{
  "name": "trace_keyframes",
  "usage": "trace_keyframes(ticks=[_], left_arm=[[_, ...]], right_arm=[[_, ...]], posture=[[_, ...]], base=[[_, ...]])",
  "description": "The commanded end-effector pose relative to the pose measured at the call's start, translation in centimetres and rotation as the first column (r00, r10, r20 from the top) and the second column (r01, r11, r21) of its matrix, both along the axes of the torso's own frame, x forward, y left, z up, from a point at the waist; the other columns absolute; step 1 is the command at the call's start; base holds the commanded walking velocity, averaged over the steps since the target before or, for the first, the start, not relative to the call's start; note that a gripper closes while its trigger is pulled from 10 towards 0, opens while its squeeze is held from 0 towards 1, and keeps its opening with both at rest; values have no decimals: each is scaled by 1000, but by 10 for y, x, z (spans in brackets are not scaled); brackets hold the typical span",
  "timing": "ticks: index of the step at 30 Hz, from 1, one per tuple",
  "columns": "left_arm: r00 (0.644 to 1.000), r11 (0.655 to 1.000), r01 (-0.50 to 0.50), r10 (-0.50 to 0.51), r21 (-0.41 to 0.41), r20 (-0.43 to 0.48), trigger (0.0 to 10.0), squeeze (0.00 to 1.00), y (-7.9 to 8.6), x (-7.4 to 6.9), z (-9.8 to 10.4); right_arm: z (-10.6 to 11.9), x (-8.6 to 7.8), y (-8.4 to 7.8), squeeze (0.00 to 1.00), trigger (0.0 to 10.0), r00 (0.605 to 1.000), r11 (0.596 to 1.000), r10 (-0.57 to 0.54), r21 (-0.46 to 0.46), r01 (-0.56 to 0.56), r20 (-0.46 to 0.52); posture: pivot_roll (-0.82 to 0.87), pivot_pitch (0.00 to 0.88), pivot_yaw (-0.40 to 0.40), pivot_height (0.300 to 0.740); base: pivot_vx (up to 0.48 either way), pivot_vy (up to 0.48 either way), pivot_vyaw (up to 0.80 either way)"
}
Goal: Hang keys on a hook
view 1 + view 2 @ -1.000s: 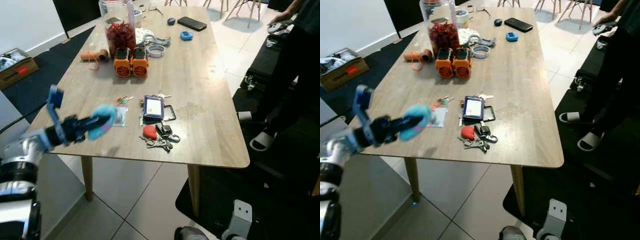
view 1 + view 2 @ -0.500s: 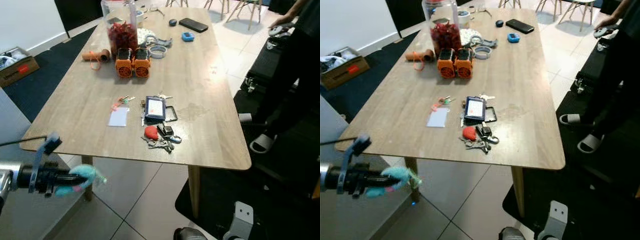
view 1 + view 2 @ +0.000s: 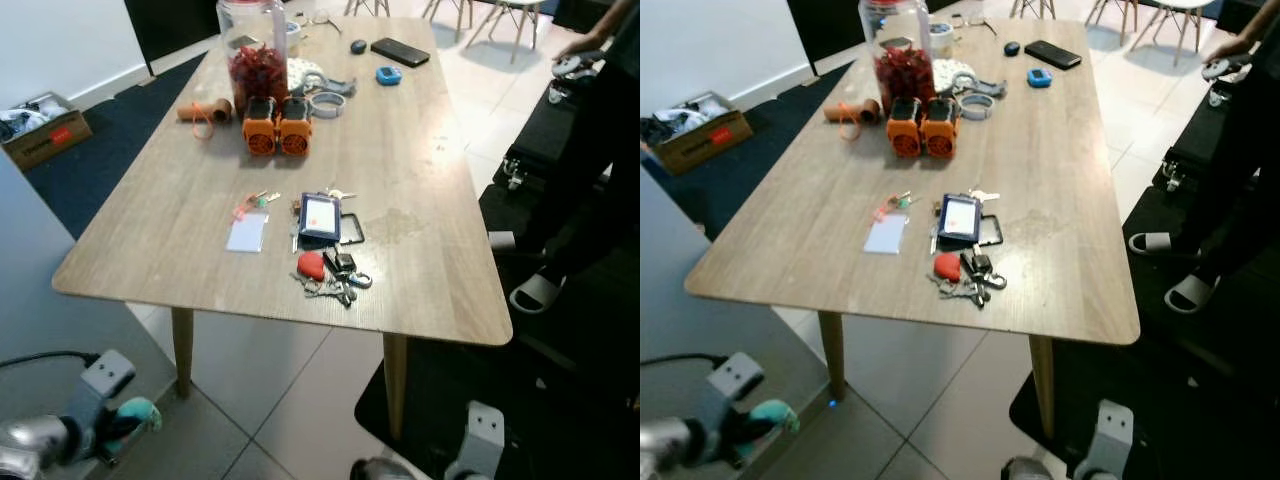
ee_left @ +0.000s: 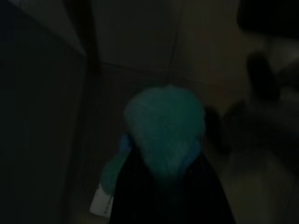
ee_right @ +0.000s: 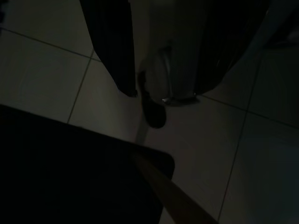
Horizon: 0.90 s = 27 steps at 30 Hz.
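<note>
Left gripper (image 3: 128,420) low at the near left, below table (image 3: 180,240) height and over the floor tiles, its fingers closed on a fluffy teal keychain (image 4: 163,126); a small white tag hangs from the fluff in the dim left wrist view. Right gripper (image 5: 159,60) hangs idle over the floor tiles, fingers spread with nothing between them.

On the wooden table: a bunch of keys with a red fob (image 3: 325,278) near the near edge, a blue card holder (image 3: 321,215) just beyond it, a small white card (image 3: 247,233) to the left. Farther off, two orange gadgets (image 3: 279,130) in front of a glass jar (image 3: 256,50), and a black phone (image 3: 400,51) at the far end. A person (image 3: 600,110) stands at the right.
</note>
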<state>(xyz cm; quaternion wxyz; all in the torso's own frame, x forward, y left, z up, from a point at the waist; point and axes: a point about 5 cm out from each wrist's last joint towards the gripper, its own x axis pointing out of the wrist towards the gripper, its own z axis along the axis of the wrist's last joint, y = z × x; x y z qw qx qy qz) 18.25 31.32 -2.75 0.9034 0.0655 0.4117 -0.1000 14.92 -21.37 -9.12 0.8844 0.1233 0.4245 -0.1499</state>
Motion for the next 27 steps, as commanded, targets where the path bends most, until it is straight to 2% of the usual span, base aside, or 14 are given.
trace_keyframes(ticks=[1,2,3,4,6,7,9,12,14,17,19,21,23,27], left_arm=[[990,990,-132,134,-38,46,10000,0,-6,1,-6],[986,986,-148,153,-79,64,10000,0,-17,3,-10],[986,986,-148,153,-79,64,10000,0,-17,3,-10],[981,976,-168,180,-137,76,10000,0,-34,7,-15],[979,972,-174,188,-159,79,10000,0,-41,9,-17],[980,971,-171,185,-164,73,10000,0,-46,10,-19],[980,971,-171,185,-164,73,10000,0,-46,10,-19],[988,981,-118,132,-157,82,10000,0,-68,18,-24],[987,982,-117,131,-148,91,10000,0,-72,20,-24],[984,969,-161,171,-185,41,10000,0,-83,22,-29],[994,977,-103,110,-187,28,10000,0,-93,22,-31],[995,982,-88,95,-164,37,10000,0,-96,22,-32],[990,985,-135,139,-110,32,10000,0,-95,21,-35],[987,983,-159,161,-96,11,10000,0,-96,19,-37]], right_arm=[[-2,-6,-1,0,10000,1000,1000,-11,-7,11,-13],[-2,-5,-1,0,10000,1000,1000,-12,-11,12,-11],[-2,-5,-1,0,10000,1000,1000,-12,-11,12,-11],[-1,-5,-2,0,10000,1000,1000,-12,-14,12,-9],[-1,-4,-2,0,10000,1000,1000,-11,-15,11,-9],[-1,-4,-2,0,10000,1000,1000,-11,-16,10,-9],[-1,-4,-2,0,10000,1000,1000,-11,-16,10,-9],[-1,-3,0,0,10000,1000,1000,-5,-16,5,-14],[-2,-3,1,0,10000,1000,1000,-4,-14,4,-17],[-3,-5,4,0,10000,1000,1000,-12,-5,12,-23],[-4,-7,7,0,10000,999,1000,-26,8,26,-30],[-5,-8,8,0,10000,999,999,-30,14,31,-34],[-6,-9,10,0,10000,999,999,-31,19,31,-38],[-6,-9,12,0,10000,999,999,-34,21,35,-40]], posture=[[27,59,25,740],[28,55,24,740],[28,55,24,740],[24,52,25,740],[23,50,25,740],[23,50,25,740],[23,50,25,740],[23,40,30,740],[21,39,34,740],[18,36,40,740],[18,35,42,740],[18,35,42,740],[15,35,44,740],[14,37,45,740]], base=[[0,0,0],[0,0,0],[0,0,0],[0,0,0],[0,0,0],[0,0,0],[0,0,0],[0,0,0],[0,0,0],[0,0,0],[0,0,0],[0,0,0],[0,0,0],[0,0,0]])
